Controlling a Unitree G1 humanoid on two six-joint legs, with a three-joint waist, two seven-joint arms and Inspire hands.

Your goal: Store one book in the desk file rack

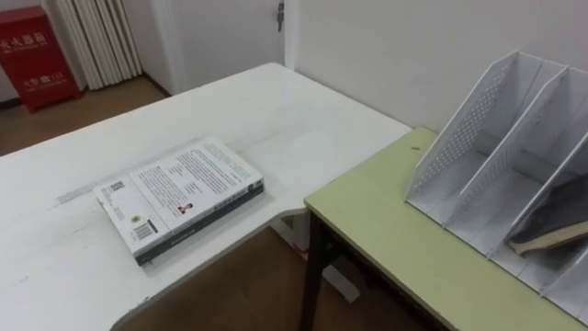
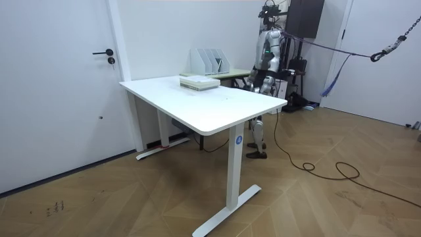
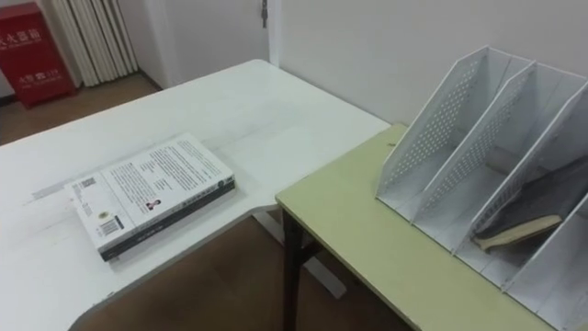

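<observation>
A white-covered book [image 1: 180,187] lies flat on a second, dark-edged book on the white table [image 1: 266,106], near its front edge. To the right, a white perforated file rack [image 1: 501,138] stands on the green desk [image 1: 386,225]. A dark book [image 1: 551,234] leans tilted inside its third slot from the left, while the two slots left of it hold nothing. In the room view I stand at the far side of the white table [image 2: 204,105], beside the green desk. My left hand [image 2: 279,88] and right hand [image 2: 252,83] hang low by my body.
The white table stands right up against the green desk. A red cabinet [image 1: 37,55] and a curtain stand at the far left, with a door [image 1: 230,37] behind the table. Behind the rack runs a white wall.
</observation>
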